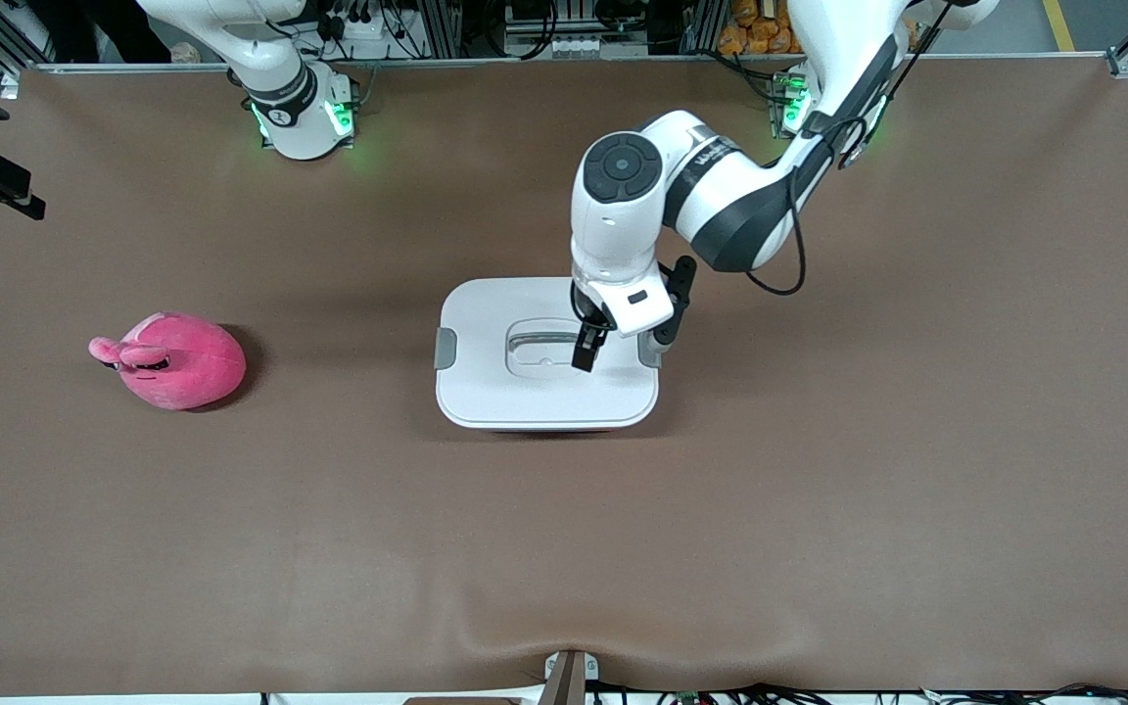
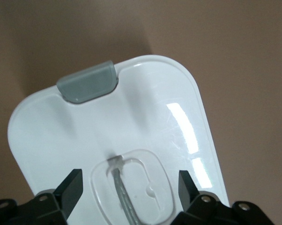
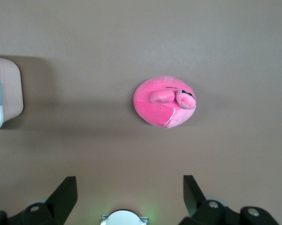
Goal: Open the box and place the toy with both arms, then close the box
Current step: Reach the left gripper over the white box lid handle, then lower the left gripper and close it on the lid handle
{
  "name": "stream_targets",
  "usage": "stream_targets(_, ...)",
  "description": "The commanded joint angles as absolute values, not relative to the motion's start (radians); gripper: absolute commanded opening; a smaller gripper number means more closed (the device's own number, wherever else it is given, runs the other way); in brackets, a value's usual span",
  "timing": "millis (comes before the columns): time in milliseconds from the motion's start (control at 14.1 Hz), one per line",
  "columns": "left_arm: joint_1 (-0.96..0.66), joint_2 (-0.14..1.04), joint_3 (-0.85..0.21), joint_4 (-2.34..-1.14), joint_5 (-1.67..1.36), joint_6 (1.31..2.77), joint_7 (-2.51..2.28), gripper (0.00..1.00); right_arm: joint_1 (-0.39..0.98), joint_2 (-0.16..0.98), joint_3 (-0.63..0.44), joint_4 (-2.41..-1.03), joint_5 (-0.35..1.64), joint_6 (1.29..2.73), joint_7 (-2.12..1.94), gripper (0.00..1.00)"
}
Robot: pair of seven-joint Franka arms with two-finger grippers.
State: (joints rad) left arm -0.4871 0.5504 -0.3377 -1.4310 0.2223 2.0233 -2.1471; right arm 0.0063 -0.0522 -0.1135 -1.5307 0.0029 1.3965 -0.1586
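Observation:
The box (image 1: 486,392) stands shut in the middle of the table, its white lid (image 2: 145,108) carrying a grey recessed handle (image 1: 540,342) and grey side clips (image 2: 88,83). My left gripper (image 1: 587,333) hangs low over the lid, open. In the left wrist view its fingers (image 2: 73,187) stand either side of the handle recess (image 2: 124,197), holding nothing. The toy (image 1: 172,360), a hot-pink plush, lies on the mat toward the right arm's end. My right gripper (image 3: 129,187) waits open and empty high over the table by its own base, with the toy (image 3: 165,103) below it.
Brown mat (image 1: 819,490) covers the table. The right arm's green-lit base (image 1: 305,117) and the left arm's base (image 1: 794,103) stand along the edge farthest from the front camera. A corner of the box (image 3: 3,93) shows in the right wrist view.

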Motion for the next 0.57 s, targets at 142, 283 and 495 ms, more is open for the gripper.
stream_targets(142, -0.548, 0.621, -0.321, -1.356, 0.288, 2.028, -2.362, 0.81, -0.014, -0.041, -0.101, -1.52, 0.017, 1.393, -0.155, 1.0)
stream_targets(283, -0.56, 0.63, -0.322, -1.356, 0.302, 2.028, -2.417, 0.72, -0.014, -0.04, -0.101, -1.52, 0.018, 1.393, -0.155, 1.0)
stream_targets(495, -0.578, 0.632, -0.322, -1.361, 0.304, 2.028, -2.46, 0.69, -0.011, -0.037, -0.101, -1.519, 0.018, 1.393, -0.155, 1.0)
